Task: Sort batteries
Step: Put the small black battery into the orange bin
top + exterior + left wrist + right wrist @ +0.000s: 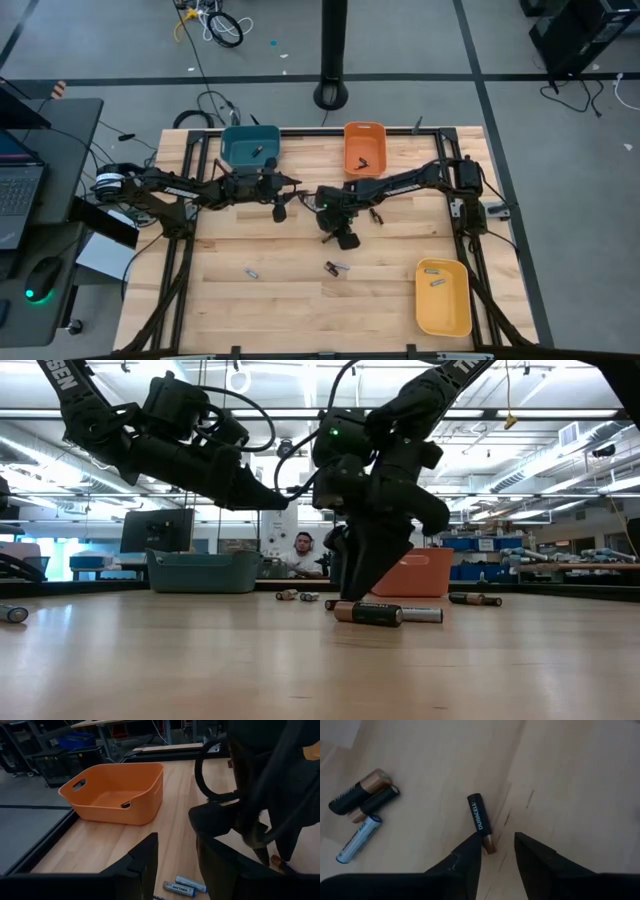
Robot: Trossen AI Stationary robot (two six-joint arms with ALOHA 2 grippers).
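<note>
My right gripper (496, 851) points steeply down at mid-table, open, over a black battery (479, 817) that lies flat on the wood. The battery's copper end (490, 845) reaches between the two fingertips. Beside it lie three more batteries (362, 800), two black-and-copper and one blue-white. In the high view my right gripper (343, 238) stands just beyond a battery pair (335, 267). My left gripper (280, 207) hovers open above the table near the teal bin (250, 148). Its wrist view looks past two blue-white batteries (184, 886) toward the orange bin (117, 792). My right gripper comes from above, slanting, with the battery's copper end (490, 845) between its open fingers and close against one finger (470, 852). I cannot tell whether that finger touches it. The battery lies flat on the table, pointing away along the fingers.
Yellow bin (443, 295) sits at the near right with two batteries inside. The orange bin (364, 148) holds two batteries and the teal bin one. Loose batteries (376, 213) lie at the near left (250, 272) and under the right arm. A person shows beyond the table (300, 552).
</note>
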